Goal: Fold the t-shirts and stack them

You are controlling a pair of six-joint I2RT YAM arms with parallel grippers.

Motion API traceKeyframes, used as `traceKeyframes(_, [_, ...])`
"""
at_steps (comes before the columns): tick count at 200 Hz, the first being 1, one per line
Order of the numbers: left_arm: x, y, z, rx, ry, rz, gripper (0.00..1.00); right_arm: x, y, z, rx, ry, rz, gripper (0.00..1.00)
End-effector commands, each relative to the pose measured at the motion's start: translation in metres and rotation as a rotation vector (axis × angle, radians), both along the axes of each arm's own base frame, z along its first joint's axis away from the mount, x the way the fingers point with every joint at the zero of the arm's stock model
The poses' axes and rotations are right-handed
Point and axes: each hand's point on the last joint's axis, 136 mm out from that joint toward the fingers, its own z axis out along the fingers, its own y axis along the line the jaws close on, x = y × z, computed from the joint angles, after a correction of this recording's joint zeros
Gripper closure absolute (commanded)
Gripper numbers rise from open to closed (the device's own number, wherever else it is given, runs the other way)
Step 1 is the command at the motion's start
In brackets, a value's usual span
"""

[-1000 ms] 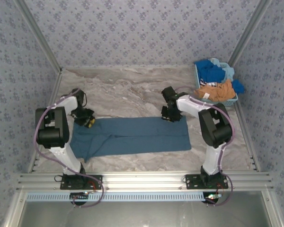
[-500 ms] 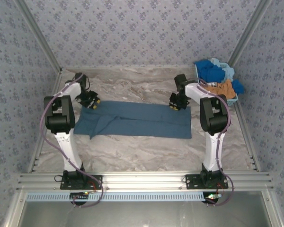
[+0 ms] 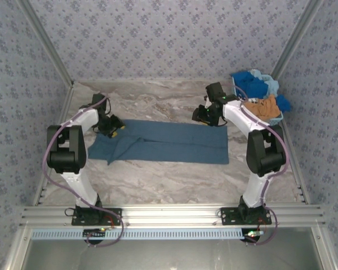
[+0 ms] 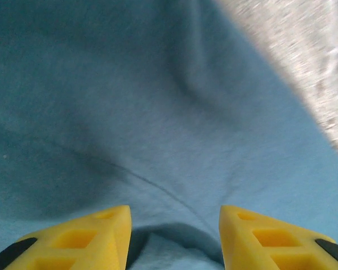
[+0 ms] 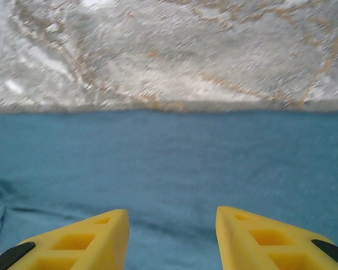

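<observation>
Left arm (image 3: 65, 152): rises from its base at the near-left edge of the bench, elbow high, and reaches far and inward to the left end of the cloth.
Left jaws: apart. In the left wrist view the two yellow fingertips (image 4: 84, 239) stand wide of each other low over the cloth. A small raised fold lies in the gap between them, and I cannot tell whether it touches either one.
Slate-blue t-shirt (image 3: 174, 143): lies on the middle of the bench as a long band running left to right, between the two wrists. It is mostly flat, with a diagonal crease and a doubled flap near its left end and a squarer right end.
Bench (image 3: 158, 101): grey marbled top with tan veins.
Right arm (image 3: 265, 154): rises from the near-right base and bends far and inward to the shirt's far-right corner.
Right jaws: apart. In the right wrist view the yellow fingertips (image 5: 259, 239) hang over the shirt just near of its straight far edge, with marbled top beyond and only flat cloth in the gap.
Basket (image 3: 273, 121): light-blue plastic, in the far-right corner, just right of the right wrist and apart from the spread shirt.
Bright blue t-shirt (image 3: 250, 84): heaped on the basket's far side.
Light blue t-shirt (image 3: 268, 83): bunched just right of the bright blue one.
Orange-brown t-shirt (image 3: 259, 108): crumpled on the near side of the heap.
</observation>
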Motion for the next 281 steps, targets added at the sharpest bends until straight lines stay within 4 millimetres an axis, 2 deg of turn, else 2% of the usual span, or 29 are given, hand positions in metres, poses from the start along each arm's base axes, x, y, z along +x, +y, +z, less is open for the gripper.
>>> traceKeyframes(1, [-0.009, -0.003, -0.009, -0.003, -0.002, -0.091, 0.53, -0.013, 0.009, 0.007, 0.059, 0.005, 0.024, 0.53])
traceKeyframes(28, [-0.015, -0.017, -0.006, -0.046, -0.029, -0.122, 0.53, -0.019, 0.009, 0.011, 0.067, 0.004, 0.022, 0.53])
traceKeyframes(51, [-0.024, -0.021, 0.0, -0.041, -0.043, -0.13, 0.55, -0.023, 0.008, 0.009, 0.059, 0.011, 0.023, 0.53])
traceKeyframes(88, [-0.042, -0.029, 0.003, -0.055, -0.048, -0.138, 0.65, -0.03, 0.006, 0.004, 0.056, 0.024, 0.023, 0.54])
traceKeyframes(127, [-0.056, -0.042, 0.01, -0.043, -0.054, -0.178, 0.68, -0.038, 0.005, -0.001, 0.054, 0.038, 0.025, 0.54])
traceKeyframes(143, [-0.065, -0.048, 0.009, -0.034, -0.041, -0.206, 0.73, -0.041, 0.005, -0.003, 0.054, 0.042, 0.027, 0.55])
traceKeyframes(161, [-0.079, -0.053, 0.003, -0.017, -0.005, -0.245, 0.84, -0.045, 0.004, -0.004, 0.055, 0.048, 0.029, 0.55])
traceKeyframes(172, [-0.088, -0.055, 0.001, -0.01, 0.018, -0.265, 0.87, -0.047, 0.003, -0.005, 0.054, 0.05, 0.028, 0.56])
traceKeyframes(193, [-0.104, -0.057, 0.003, 0.015, 0.032, -0.299, 0.85, -0.05, 0.003, -0.006, 0.052, 0.055, 0.03, 0.56])
traceKeyframes(250, [-0.135, -0.066, 0.01, 0.001, 0.059, -0.369, 0.7, -0.055, 0.001, -0.014, 0.044, 0.071, 0.03, 0.56])
traceKeyframes(267, [-0.121, -0.058, 0.028, 0.024, -0.013, -0.319, 0.59, -0.054, 0.001, -0.014, 0.042, 0.071, 0.029, 0.56])
traceKeyframes(276, [-0.112, -0.048, 0.036, 0.03, -0.043, -0.264, 0.56, -0.053, 0.001, -0.014, 0.041, 0.069, 0.03, 0.56])
traceKeyframes(281, [-0.1, -0.045, 0.041, 0.025, -0.086, -0.234, 0.55, -0.053, 0.001, -0.014, 0.041, 0.068, 0.03, 0.56])
